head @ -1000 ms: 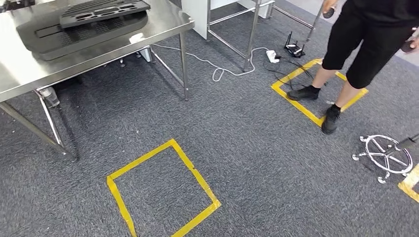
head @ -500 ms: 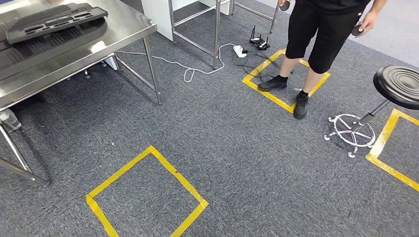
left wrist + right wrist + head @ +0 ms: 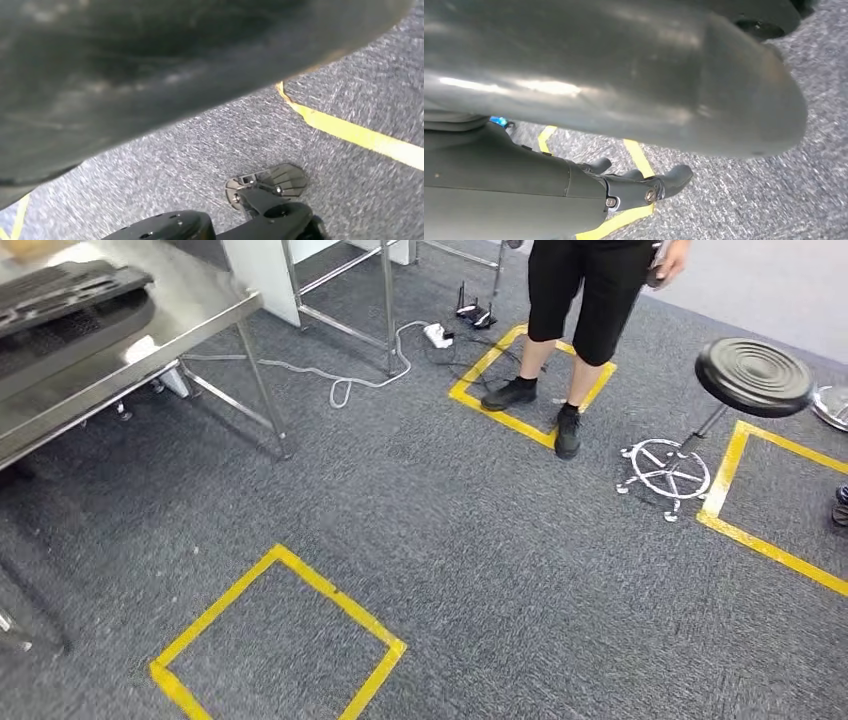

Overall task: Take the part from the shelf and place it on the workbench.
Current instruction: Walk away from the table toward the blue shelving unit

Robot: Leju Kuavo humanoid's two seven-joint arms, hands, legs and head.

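A steel workbench (image 3: 190, 315) stands at the upper left of the head view, with black ribbed parts (image 3: 70, 285) lying flat on its top. My right hand (image 3: 634, 187) hangs over the grey carpet in the right wrist view. Its dark fingers (image 3: 674, 177) are stretched out and apart, and nothing is in them. A thick grey thumb (image 3: 624, 75) crosses that view close to the camera. My left hand (image 3: 150, 65) is a large blurred dark shape close to the lens in the left wrist view, and how its fingers lie cannot be made out.
A person in black shorts (image 3: 575, 290) stands on a yellow tape square (image 3: 480, 405) at the back. A black round stool (image 3: 752, 375) stands to the right beside another tape outline (image 3: 770, 545). A white cable and power strip (image 3: 420, 335) lie near table legs. A tape square (image 3: 275, 635) marks the near floor.
The camera has swung to the right: the workbench slid toward the left edge, and the stool and a further tape outline came into view. The person stays on the same square.
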